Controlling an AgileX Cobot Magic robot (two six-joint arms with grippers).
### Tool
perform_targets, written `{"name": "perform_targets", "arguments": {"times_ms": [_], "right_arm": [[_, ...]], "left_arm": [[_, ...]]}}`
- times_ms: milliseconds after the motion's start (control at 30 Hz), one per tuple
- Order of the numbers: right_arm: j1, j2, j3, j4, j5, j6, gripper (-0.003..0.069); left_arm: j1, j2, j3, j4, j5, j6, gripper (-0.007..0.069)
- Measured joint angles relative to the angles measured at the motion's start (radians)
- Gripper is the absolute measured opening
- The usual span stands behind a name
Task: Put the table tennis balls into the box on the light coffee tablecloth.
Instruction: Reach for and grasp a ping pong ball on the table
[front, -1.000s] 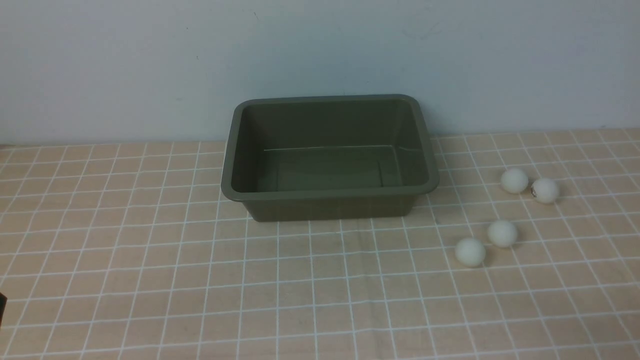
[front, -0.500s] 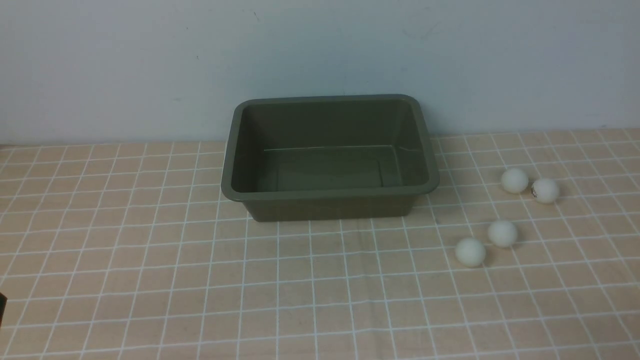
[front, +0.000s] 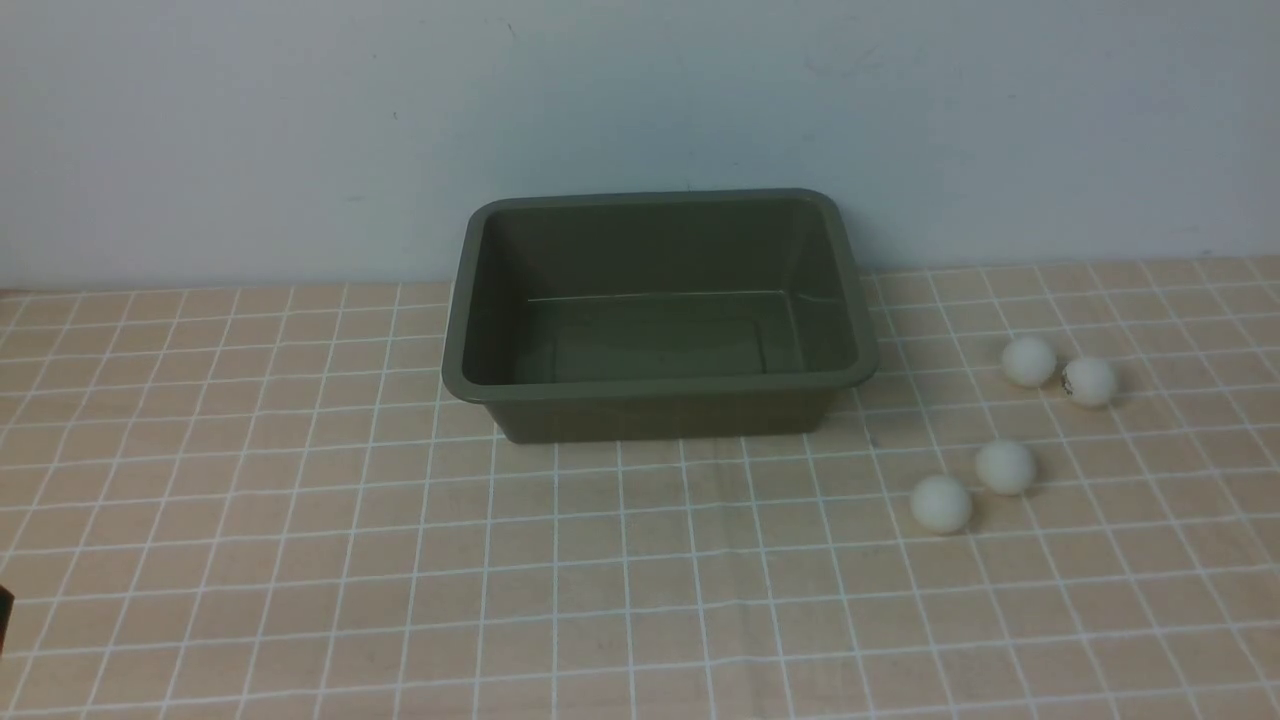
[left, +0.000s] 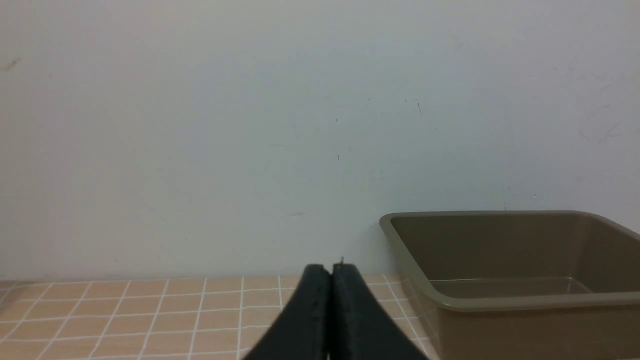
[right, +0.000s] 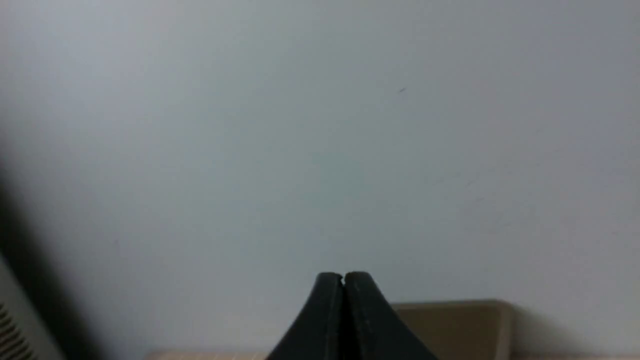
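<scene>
The box (front: 660, 395) is seen in a plain, dull olive green. The light coffee tablecloth (front: 300, 520) is coloured tan-peach and crossed by thin white lines forming a grid of small squares. The table tennis balls (front: 941, 502), between three and four o'clock from the box, are shown in matte white. A small dark printed mark is carried only by the marked ball (front: 1089, 381), at three o'clock of its neighbour. The wall (front: 300, 130) is painted pale blue-grey. The left gripper (left: 331, 272) and right gripper (right: 343, 276) are finished in black.
</scene>
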Motion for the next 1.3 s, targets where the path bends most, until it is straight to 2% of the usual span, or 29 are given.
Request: {"name": "perform_targets", "arguments": {"times_ms": [133, 233, 367, 400, 533, 667, 900, 1000, 1300], "right_arm": [[0.000, 0.165, -0.096, -0.186, 0.159, 0.092, -0.0019], [0.000, 0.330, -0.179, -0.459, 0.289, 0.256, -0.0019], [0.000, 0.476, -0.247, -0.770, 0.367, 0.487, -0.0017], [0.000, 0.535, -0.271, -0.894, 0.381, 0.581, -0.0017], [0.000, 0.638, -0.336, -1.139, 0.390, 0.757, -0.0016], [0.000, 0.698, -0.380, -1.163, 0.407, 0.765, -0.0013], [0.000, 0.723, -0.410, -1.083, 0.478, 0.629, 0.0032], [0.000, 0.723, -0.410, -1.081, 0.502, 0.626, 0.0080], [0.000, 0.723, -0.410, -0.994, 0.581, 0.627, 0.0345]], "left_arm": [[0.000, 0.000, 0.000, 0.000, 0.000, 0.000, -0.0064], [0.000, 0.000, 0.000, 0.000, 0.000, 0.000, -0.0064], [0.000, 0.000, 0.000, 0.000, 0.000, 0.000, -0.0064], [0.000, 0.000, 0.000, 0.000, 0.000, 0.000, -0.0064], [0.000, 0.000, 0.000, 0.000, 0.000, 0.000, -0.0064], [0.000, 0.000, 0.000, 0.000, 0.000, 0.000, -0.0064], [0.000, 0.000, 0.000, 0.000, 0.000, 0.000, -0.0064], [0.000, 0.000, 0.000, 0.000, 0.000, 0.000, -0.0064], [0.000, 0.000, 0.000, 0.000, 0.000, 0.000, -0.0064]]}}
